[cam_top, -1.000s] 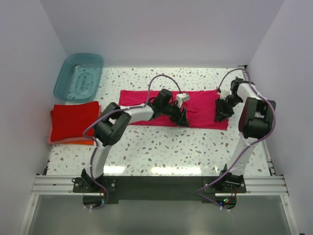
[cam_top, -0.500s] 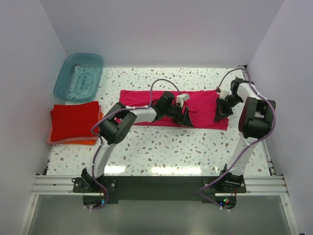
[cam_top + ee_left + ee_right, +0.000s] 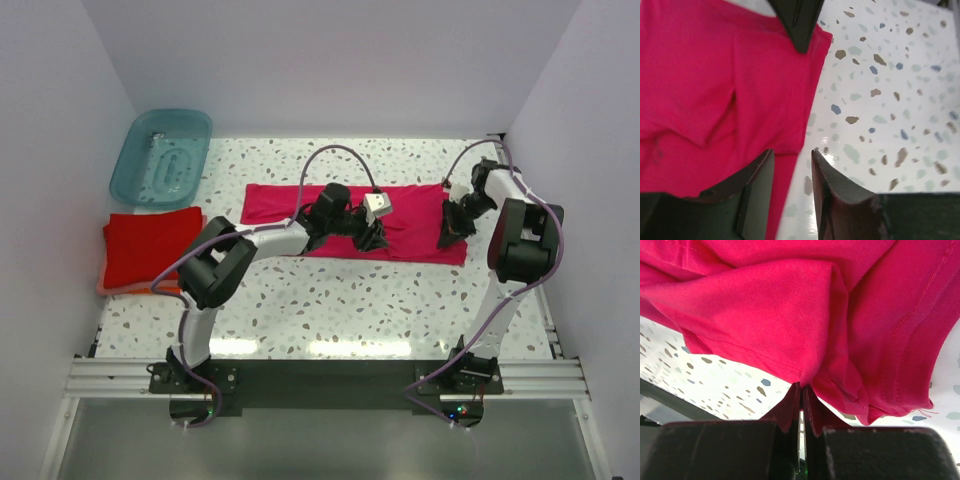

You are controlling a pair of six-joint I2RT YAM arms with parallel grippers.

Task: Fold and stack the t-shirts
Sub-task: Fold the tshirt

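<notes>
Speckled table [image 3: 330, 300], magenta t-shirt [image 3: 765, 315] fold tight inside right claw [image 3: 801, 386].

Table [image 3: 330, 300]: white top with dark speckles. On it, across the middle, the magenta-pink t-shirt [image 3: 410, 215] lies spread as a long strip. At the left edge, the orange folded t-shirt [image 3: 127, 289] rests on the table, with the red folded t-shirt [image 3: 150, 245] stacked on it. The teal tub [image 3: 160, 155] sits at the far-left corner.
</notes>
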